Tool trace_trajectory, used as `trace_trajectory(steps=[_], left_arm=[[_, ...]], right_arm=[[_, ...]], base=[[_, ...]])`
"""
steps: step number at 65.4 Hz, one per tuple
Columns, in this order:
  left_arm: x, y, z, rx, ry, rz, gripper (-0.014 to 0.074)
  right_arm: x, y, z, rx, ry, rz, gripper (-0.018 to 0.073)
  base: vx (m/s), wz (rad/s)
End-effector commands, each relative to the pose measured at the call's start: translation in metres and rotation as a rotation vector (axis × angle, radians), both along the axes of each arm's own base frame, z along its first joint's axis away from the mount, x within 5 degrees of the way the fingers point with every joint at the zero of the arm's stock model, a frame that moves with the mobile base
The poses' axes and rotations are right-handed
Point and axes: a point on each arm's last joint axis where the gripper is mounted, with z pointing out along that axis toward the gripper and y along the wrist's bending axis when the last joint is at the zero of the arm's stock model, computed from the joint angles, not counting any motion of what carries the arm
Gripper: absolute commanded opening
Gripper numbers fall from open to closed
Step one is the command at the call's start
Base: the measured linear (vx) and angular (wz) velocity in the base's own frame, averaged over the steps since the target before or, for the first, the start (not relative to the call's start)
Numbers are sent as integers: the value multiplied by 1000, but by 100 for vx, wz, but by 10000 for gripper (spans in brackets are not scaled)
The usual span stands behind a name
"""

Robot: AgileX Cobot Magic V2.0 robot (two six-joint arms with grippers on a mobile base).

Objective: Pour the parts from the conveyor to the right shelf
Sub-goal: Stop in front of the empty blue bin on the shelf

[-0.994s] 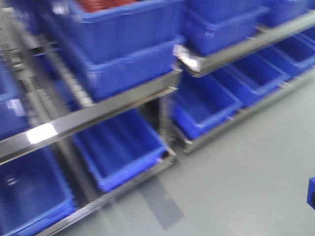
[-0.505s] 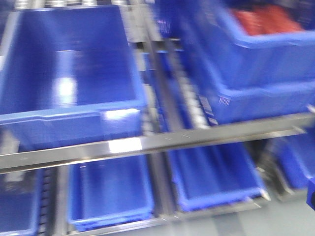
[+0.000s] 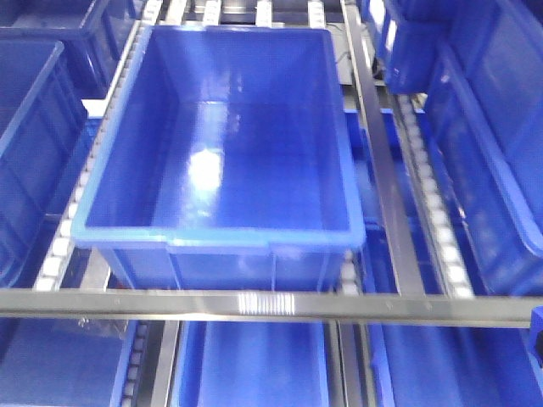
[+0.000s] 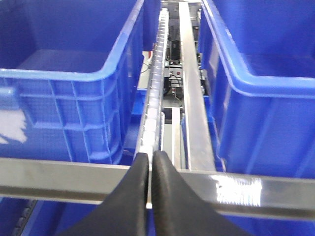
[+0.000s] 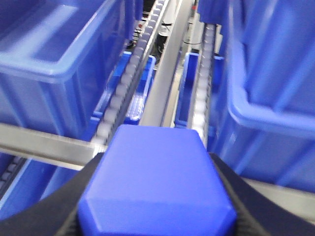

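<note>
Bins (image 4: 59, 74) are flanking both wrists. I'm seeing L end effector (image 4: 150, 164) pinching fully shut, empty, before steel crossbar (image 4: 236, 189). R end effector (image 5: 156, 199) is clamping blue hex block (image 5: 157, 162), w/ roller track (image 5: 123, 93) lying ahead.

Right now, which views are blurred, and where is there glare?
Front view: fairly sharp, glare inside the empty bin and on the metal rail. Left wrist view: sharp, a bright patch on the steel bar. Right wrist view: soft, the bins behind the blue hexagonal object smeared.
</note>
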Motion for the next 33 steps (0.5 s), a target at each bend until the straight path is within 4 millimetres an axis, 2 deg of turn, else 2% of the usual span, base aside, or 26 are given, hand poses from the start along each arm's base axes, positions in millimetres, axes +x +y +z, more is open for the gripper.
trace_trajectory(steps=[1,33], left_arm=[[-1,-1,14,-8,-105,-7,-6],[-1,-1,14,-8,-105,-7,-6]], right_arm=[[3,-2,15,0,-83,-19,-1],[3,-2,15,0,-83,-19,-1]], base=[[20,10],[20,0]])
